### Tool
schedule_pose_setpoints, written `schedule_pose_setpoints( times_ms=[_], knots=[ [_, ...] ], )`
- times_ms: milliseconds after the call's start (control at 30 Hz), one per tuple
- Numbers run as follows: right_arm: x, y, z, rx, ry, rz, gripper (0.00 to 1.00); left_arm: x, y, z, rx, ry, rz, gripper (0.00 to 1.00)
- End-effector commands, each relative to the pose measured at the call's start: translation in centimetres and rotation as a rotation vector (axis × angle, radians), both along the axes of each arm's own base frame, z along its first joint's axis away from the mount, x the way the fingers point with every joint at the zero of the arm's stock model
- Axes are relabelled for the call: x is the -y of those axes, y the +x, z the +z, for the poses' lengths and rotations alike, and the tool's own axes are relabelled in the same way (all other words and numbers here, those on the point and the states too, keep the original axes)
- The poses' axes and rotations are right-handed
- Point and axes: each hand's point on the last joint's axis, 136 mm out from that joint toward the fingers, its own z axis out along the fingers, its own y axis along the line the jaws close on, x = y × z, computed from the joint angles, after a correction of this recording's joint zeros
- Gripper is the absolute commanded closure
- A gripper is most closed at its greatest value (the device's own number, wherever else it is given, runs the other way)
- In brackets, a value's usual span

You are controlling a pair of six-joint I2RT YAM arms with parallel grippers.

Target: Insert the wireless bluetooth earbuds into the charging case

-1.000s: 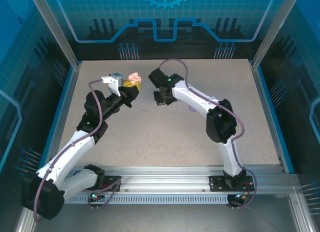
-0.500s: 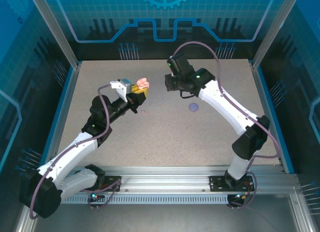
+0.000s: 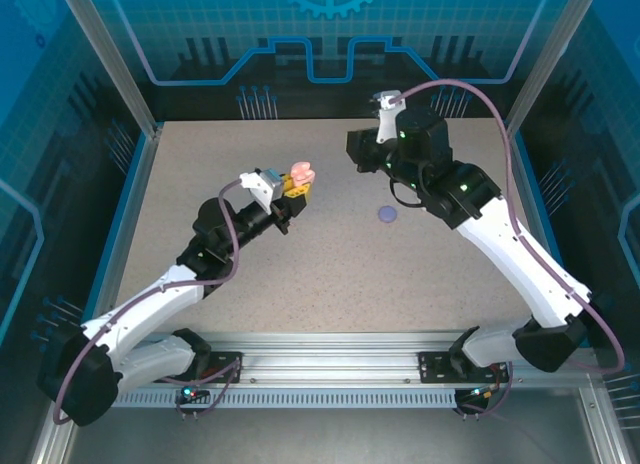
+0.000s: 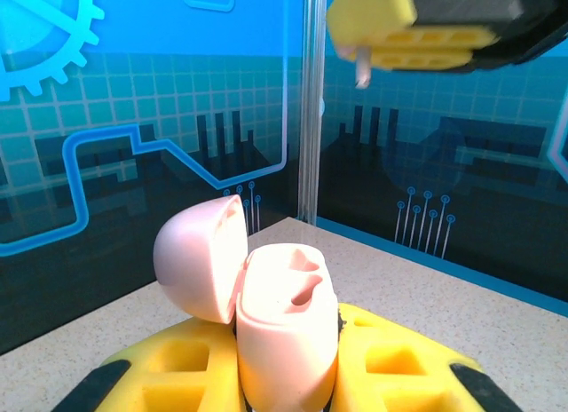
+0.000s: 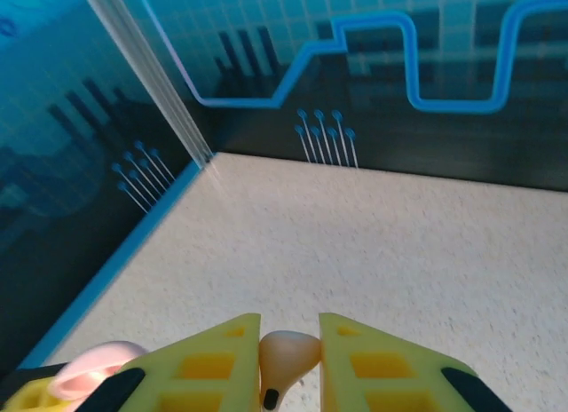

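- Earbuds' charging case (image 3: 299, 172), pale pink, left of centre and held up off the table (image 3: 330, 284); clamped low between the yellow fingers (image 4: 173, 368) of the left gripper (image 3: 294, 187), body standing up out of the jaws.
- Lid (image 4: 200, 257) hinged open, tipped back to the left of the body in the left wrist view; moulded sockets bare in the open top.
- Small purple round thing (image 3: 387, 214) flat on the table between the two arms, well apart from both grippers.
- Right gripper (image 3: 354, 154) in the air to the right of the case, near it but not touching; jaws pinched on one pale pink earbud (image 5: 286, 352).
- Rounded head of that earbud wedged in the gap between the two yellow fingers (image 5: 373, 363), stem running down toward the camera with a dark mark at its end.
- Seen from the left wrist, right gripper (image 4: 417, 26) above and to the right of the open case, a pale stem poking down from its fingertips, clear of the case.
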Motion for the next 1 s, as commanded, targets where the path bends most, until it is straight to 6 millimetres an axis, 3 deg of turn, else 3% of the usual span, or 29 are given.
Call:
schedule_pose_setpoints(
  times_ms=[0,200,667,967],
  knots=[
    [-1.6,-1.4,3.0,0.135,0.075,0.107,0.80,0.4,0.0,2.6,0.105,-0.013,0.013,1.00],
    [-2.7,-2.8,3.7,0.187,0.085,0.174,0.80,1.5,-0.3,3.5,0.130,0.003,-0.020,1.00],
    [-6.0,-3.2,0.3,0.129,0.024,0.237,0.80,2.5,-0.8,4.5,0.163,0.041,-0.053,1.00],
    [-6.8,-2.9,-1.1,0.104,0.004,0.238,0.80,2.6,-0.5,4.6,0.168,0.052,-0.044,1.00]
  ],
)
